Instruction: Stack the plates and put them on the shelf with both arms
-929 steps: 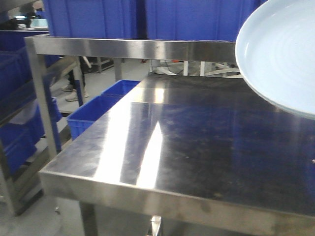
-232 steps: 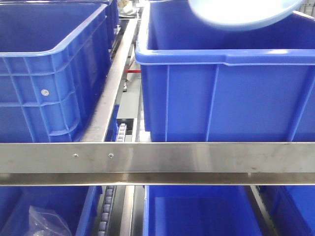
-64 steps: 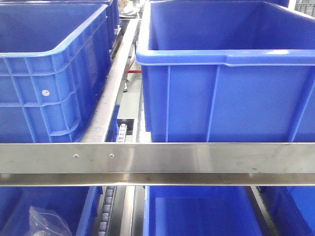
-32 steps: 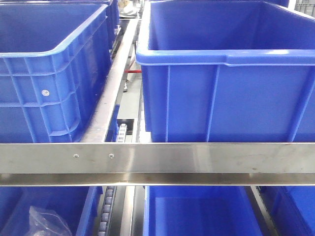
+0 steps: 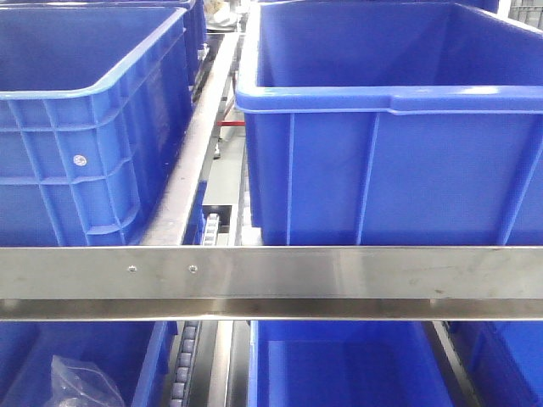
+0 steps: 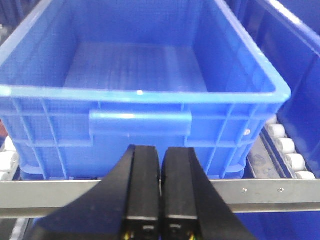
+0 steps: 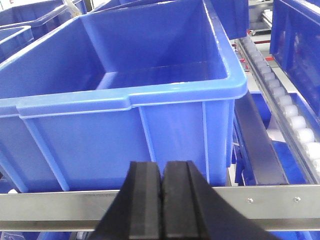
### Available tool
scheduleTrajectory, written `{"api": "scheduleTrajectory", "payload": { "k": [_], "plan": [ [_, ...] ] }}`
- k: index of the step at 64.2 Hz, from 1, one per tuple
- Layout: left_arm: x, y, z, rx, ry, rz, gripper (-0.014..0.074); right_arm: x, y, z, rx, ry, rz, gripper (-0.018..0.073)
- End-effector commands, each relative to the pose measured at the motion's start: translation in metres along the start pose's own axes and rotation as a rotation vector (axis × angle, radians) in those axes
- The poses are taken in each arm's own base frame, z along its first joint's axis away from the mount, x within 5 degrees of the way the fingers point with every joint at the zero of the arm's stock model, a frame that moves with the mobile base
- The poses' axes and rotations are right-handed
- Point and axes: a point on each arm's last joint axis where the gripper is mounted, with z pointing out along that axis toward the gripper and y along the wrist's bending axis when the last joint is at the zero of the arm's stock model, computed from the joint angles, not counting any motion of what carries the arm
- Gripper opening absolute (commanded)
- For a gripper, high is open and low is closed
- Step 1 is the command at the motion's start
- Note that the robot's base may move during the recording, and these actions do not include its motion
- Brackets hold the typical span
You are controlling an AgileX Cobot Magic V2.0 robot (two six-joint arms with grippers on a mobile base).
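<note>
Jaws together, empty, on left gripper (image 6: 160, 200) and right gripper (image 7: 162, 205), each facing blue bin (image 6: 140, 95) behind steel rail (image 5: 271, 273). No plates in view. Judged: placing done or paused; next, relocate plates.

blue crates (image 5: 390, 127), steel shelf rail (image 5: 271, 273)

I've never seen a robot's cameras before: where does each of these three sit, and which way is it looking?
Front view: on the robot, facing two blue crates behind a steel rail; no robot part shows.
Left wrist: behind the shut left gripper, facing an empty crate.
Right wrist: behind the shut right gripper, facing another empty crate.
All three share the rail and crates.
</note>
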Motion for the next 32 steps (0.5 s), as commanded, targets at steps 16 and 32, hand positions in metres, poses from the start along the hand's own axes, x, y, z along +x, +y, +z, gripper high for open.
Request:
{"api": "scheduleTrajectory", "payload": {
  "k": [16, 32],
  "plan": [
    [0.034, 0.000, -0.006, 0.047, -0.182, -0.065, 0.0084, -0.008, 0.001, -0.002, -0.013, -0.097, -0.010, 0.0022],
    [0.034, 0.000, -0.006, 0.048, -0.191, -0.063, 0.0084, -0.008, 0.001, -0.002, -0.013, -0.097, -0.010, 0.0022]
  ]
}}
